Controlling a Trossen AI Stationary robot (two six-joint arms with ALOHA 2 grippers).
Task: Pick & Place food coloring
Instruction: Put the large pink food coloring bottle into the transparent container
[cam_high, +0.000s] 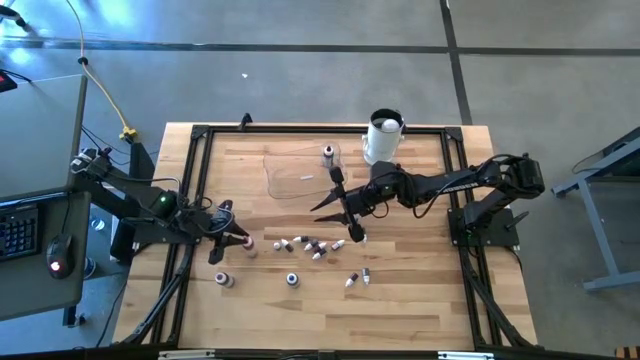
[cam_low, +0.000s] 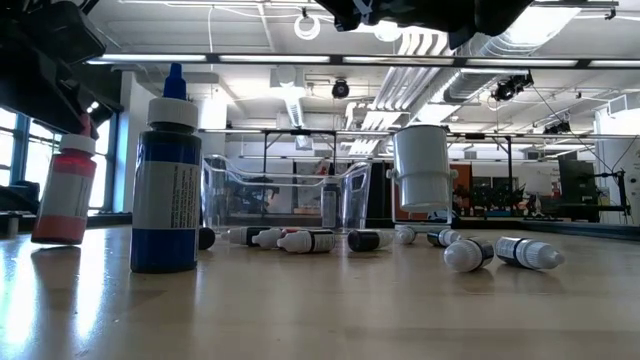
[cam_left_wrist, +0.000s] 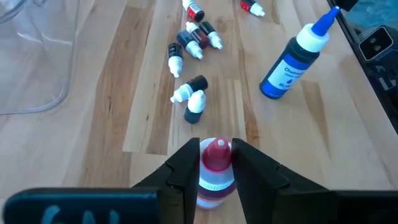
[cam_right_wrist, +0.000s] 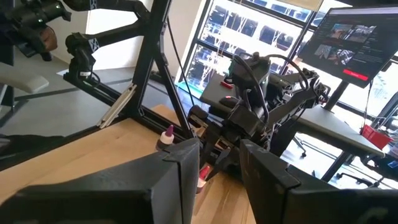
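Since the left gripper (cam_left_wrist: 216, 171) already pinches a red bottle (cam_left_wrist: 214, 163) by its tip, just above the cap, that spot looks right — small, light, hard plastic (likely slick). Just ahead of its fingers lie more bottles (cam_left_wrist: 189, 102); a blue bottle (cam_left_wrist: 292, 59) stands off to one side. The right gripper (cam_high: 345, 218) hangs spread and empty above the scatter.

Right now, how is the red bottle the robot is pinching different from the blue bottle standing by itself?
The red bottle is held between the left gripper fingers; the blue bottle stands free on the table. The red one has a red tip and looks shorter; the blue one has a blue tip and looks taller. Both are upright with whitish caps.
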